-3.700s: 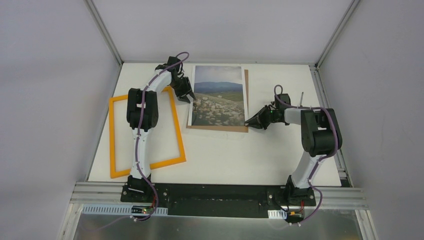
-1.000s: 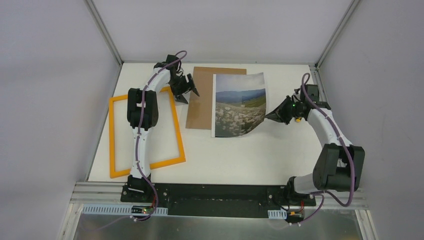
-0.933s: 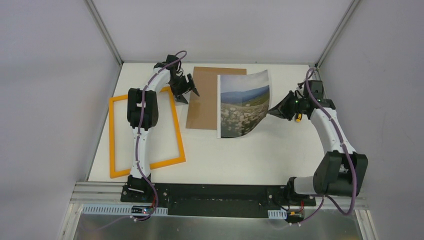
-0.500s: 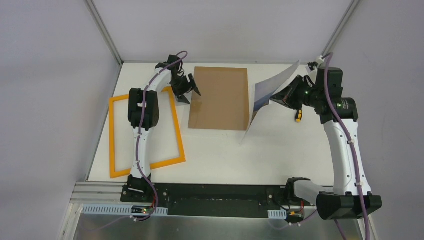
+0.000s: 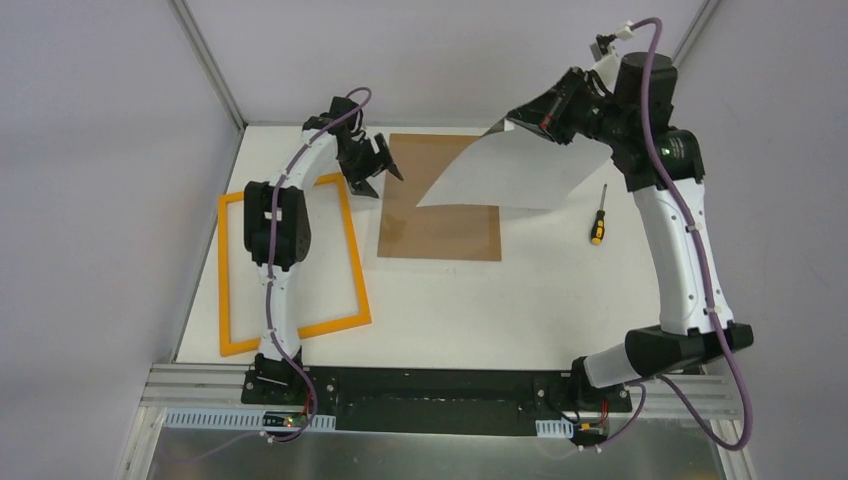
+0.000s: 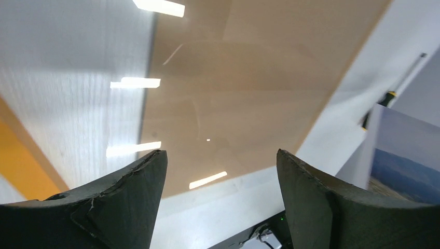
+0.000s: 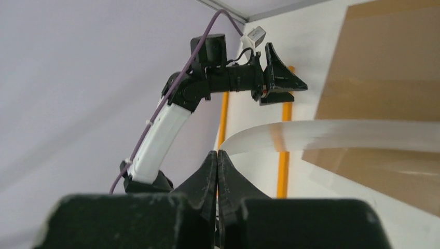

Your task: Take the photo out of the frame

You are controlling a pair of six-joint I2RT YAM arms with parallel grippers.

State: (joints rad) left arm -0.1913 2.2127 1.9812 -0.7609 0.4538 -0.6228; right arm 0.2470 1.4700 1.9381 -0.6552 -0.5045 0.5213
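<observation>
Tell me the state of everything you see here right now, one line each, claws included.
photo: held up by one edge, curved, white back toward the top camera
frame: lying flat on the table, empty
backing board: lying flat, bare
screwdriver: lying loose on the table
left claw: open, holding nothing
right claw: shut on the photo
</observation>
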